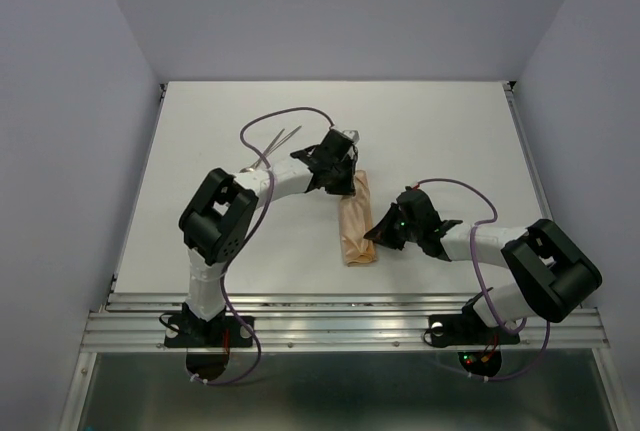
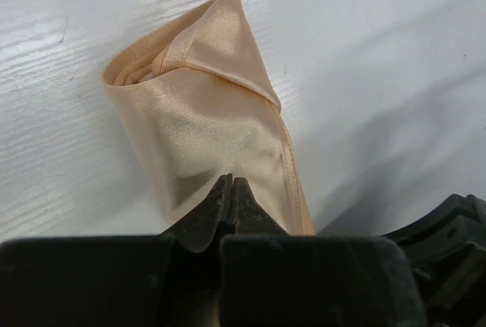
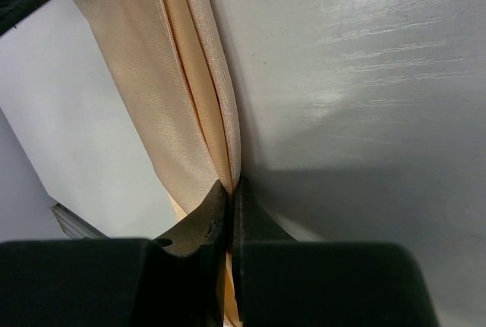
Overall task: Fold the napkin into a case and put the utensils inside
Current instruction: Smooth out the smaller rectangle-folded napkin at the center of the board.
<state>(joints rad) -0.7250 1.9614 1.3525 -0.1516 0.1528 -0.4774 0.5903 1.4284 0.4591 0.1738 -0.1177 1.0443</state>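
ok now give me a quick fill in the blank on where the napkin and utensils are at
1. The left fingers pinch the napkin's ___ end.
2. The right fingers are ___ on its near end.
3. The utensils lie on the table, not yet ___ the napkin.

Missing words: far; shut; inside

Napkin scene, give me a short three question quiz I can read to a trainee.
1. True or false: the utensils are already inside the napkin.
2. Which is shut on the napkin? A: the left gripper only. B: the right gripper only. C: both.
3. Fill in: the utensils lie on the ____, apart from the napkin.
Key: 1 false; 2 C; 3 table.
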